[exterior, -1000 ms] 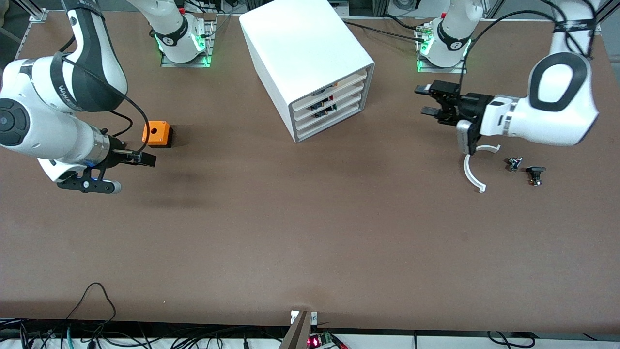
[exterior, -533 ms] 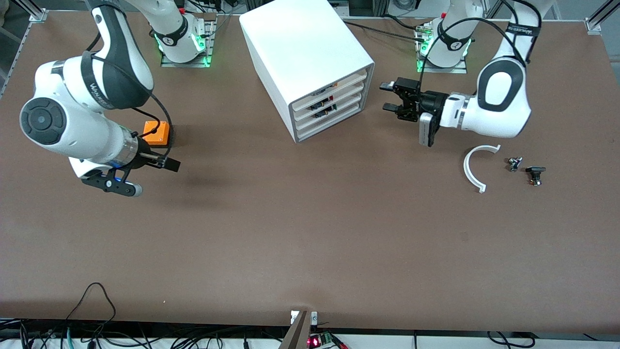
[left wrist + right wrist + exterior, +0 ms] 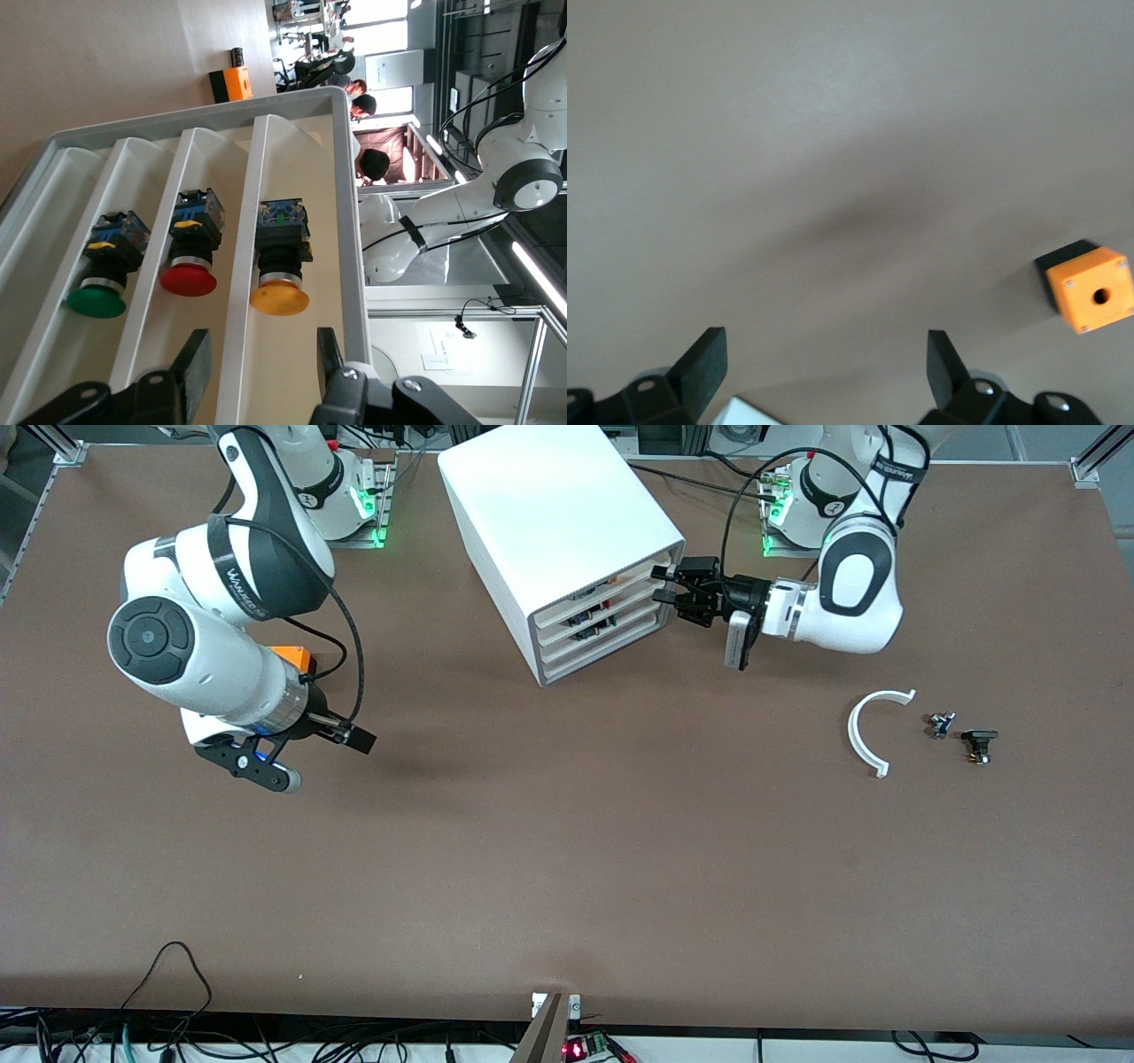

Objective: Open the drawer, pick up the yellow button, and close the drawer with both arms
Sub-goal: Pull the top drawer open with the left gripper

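Observation:
The white cabinet (image 3: 558, 522) stands at the back middle of the table with all four drawers pushed in. My left gripper (image 3: 663, 584) is open right in front of the topmost drawer (image 3: 633, 571). In the left wrist view the gripper (image 3: 260, 359) straddles the rim between the top drawer (image 3: 306, 150) and the one below. The orange-yellow button (image 3: 280, 266) lies in the top drawer, close ahead of the fingers. My right gripper (image 3: 354, 737) is open and empty over bare table; it shows in its wrist view (image 3: 824, 359).
An orange cube with a hole (image 3: 297, 658) sits by the right arm and shows in the right wrist view (image 3: 1091, 295). A red button (image 3: 190, 252) and a green button (image 3: 104, 274) lie in lower drawers. A white arc (image 3: 864, 731) and two small dark parts (image 3: 941, 724) (image 3: 979, 744) lie toward the left arm's end.
My left arm has swung from its end of the table to the cabinet's front. My right arm has moved past the orange cube toward the table's middle.

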Controlling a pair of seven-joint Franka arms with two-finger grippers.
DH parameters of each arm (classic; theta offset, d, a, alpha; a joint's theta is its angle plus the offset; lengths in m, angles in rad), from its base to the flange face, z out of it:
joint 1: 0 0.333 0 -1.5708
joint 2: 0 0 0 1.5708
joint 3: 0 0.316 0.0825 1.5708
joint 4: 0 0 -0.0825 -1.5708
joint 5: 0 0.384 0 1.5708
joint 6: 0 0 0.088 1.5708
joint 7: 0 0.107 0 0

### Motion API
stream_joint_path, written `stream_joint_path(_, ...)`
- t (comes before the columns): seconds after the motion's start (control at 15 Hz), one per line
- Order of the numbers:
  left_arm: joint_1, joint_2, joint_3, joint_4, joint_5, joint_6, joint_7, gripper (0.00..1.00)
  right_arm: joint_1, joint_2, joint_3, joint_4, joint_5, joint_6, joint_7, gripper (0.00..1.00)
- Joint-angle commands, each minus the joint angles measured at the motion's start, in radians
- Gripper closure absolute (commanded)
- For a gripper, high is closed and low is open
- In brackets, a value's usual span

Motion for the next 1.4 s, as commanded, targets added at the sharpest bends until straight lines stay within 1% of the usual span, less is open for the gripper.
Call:
stream_joint_path(0.0,0.005,0.05,-0.034,-0.015,-0.073,0.021,0.099,0.44,0.008,0.031,-0.006,0.07,0.044,-0.019,0.051,0.0)
stream_joint_path(0.13,0.002,0.07,-0.038,-0.017,-0.092,0.021,0.126,0.45,0.011,0.031,-0.006,0.073,0.046,-0.011,0.064,0.0)
stream_joint_path(0.27,0.005,0.074,-0.061,-0.024,-0.104,0.021,0.131,0.51,0.025,0.04,-0.006,0.096,0.05,-0.008,0.11,0.0)
stream_joint_path(0.33,0.003,0.074,-0.064,-0.024,-0.112,0.021,0.132,0.62,0.036,0.058,-0.006,0.131,0.052,-0.019,0.128,0.0)
stream_joint_path(0.4,0.003,0.074,-0.066,-0.024,-0.112,0.021,0.132,0.7,0.045,0.069,-0.006,0.154,0.052,-0.021,0.157,0.0)
stream_joint_path(0.53,0.002,0.084,-0.066,-0.024,-0.112,0.021,0.132,0.81,0.059,0.085,-0.006,0.182,0.052,-0.019,0.196,0.0)
stream_joint_path(0.67,0.002,0.09,-0.072,-0.024,-0.112,0.021,0.131,1.0,0.071,0.094,-0.006,0.196,0.052,-0.013,0.232,0.0)
stream_joint_path(0.87,0.02,0.09,-0.065,-0.014,-0.107,0.019,0.116,1.0,0.096,0.118,-0.006,0.246,0.056,-0.007,0.285,0.0)
stream_joint_path(1.0,0.047,0.097,-0.054,0.017,-0.089,0.022,0.09,1.0,0.116,0.137,-0.006,0.28,0.056,-0.007,0.327,0.0)
stream_joint_path(1.33,0.192,0.222,-0.051,0.208,0.135,0.022,-0.015,1.0,0.175,0.177,-0.006,0.35,0.056,0.005,0.468,0.0)
